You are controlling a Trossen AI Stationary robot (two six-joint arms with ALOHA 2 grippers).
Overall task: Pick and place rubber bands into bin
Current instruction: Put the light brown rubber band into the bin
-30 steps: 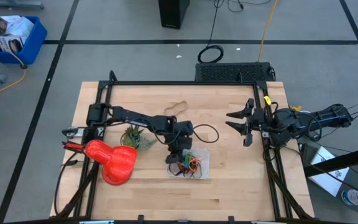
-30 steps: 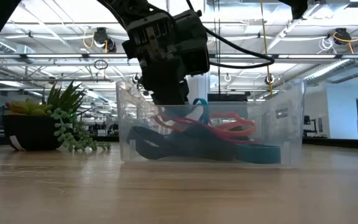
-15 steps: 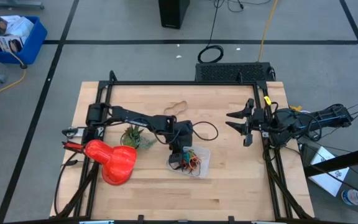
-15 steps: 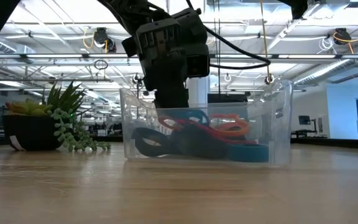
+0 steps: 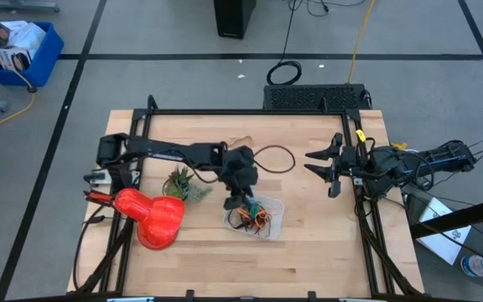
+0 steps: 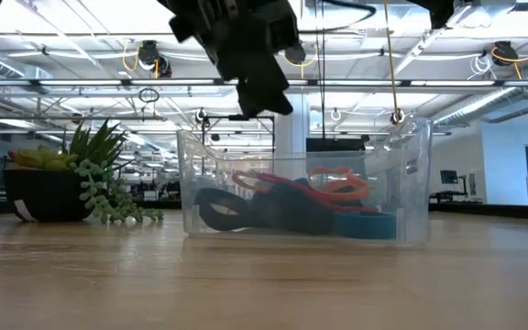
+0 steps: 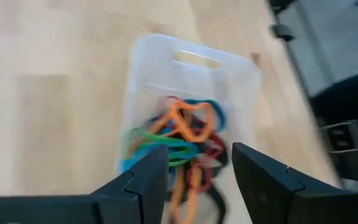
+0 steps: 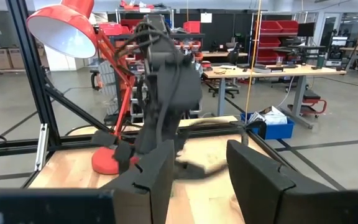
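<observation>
High view, going left to right: a red lamp [image 5: 153, 220] lies near the table's [image 5: 183, 268] left edge, with a small potted plant [image 5: 179, 183] just beside it. The left gripper [image 5: 239, 200] hangs above the bin [image 5: 272, 220], fingers spread and empty. Inside the bin, near the table's middle, the rubber bands [image 5: 253, 220] lie tangled. By the right edge, the right gripper [image 5: 324, 165] waits with jaws apart, holding nothing.

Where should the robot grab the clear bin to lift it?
Probably the bin's thin upright side wall, pinched from above, one finger inside and one outside. Its top is open, and the rubber bands lie low in the middle, leaving the rim free.
</observation>
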